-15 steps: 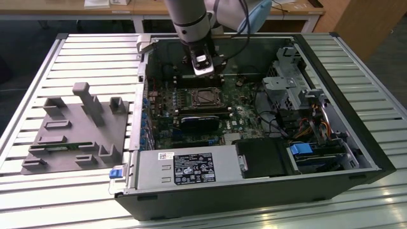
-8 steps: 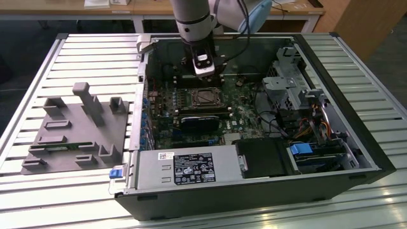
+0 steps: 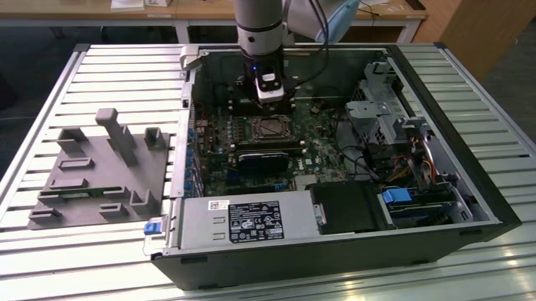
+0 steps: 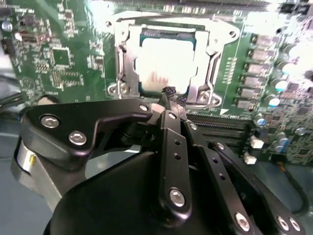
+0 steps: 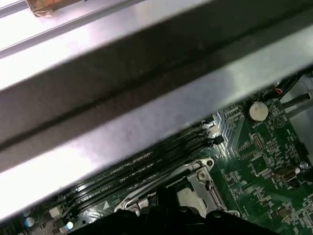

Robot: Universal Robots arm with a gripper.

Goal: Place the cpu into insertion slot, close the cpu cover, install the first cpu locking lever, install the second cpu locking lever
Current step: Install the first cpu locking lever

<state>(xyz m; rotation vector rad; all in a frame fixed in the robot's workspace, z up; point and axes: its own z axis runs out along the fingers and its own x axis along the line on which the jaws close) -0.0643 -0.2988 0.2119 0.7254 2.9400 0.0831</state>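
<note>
Little legible print anywhere.

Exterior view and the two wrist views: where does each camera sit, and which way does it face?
Exterior view: off the arm, above, looking down into the open computer case; the arm and hand stand by the insertion slot.
Second wrist view: on the arm, looking past the hand at the cpu under the cpu cover.
First wrist view: on the arm, facing the case wall and the motherboard.
Shared: all three show the insertion slot.
</note>
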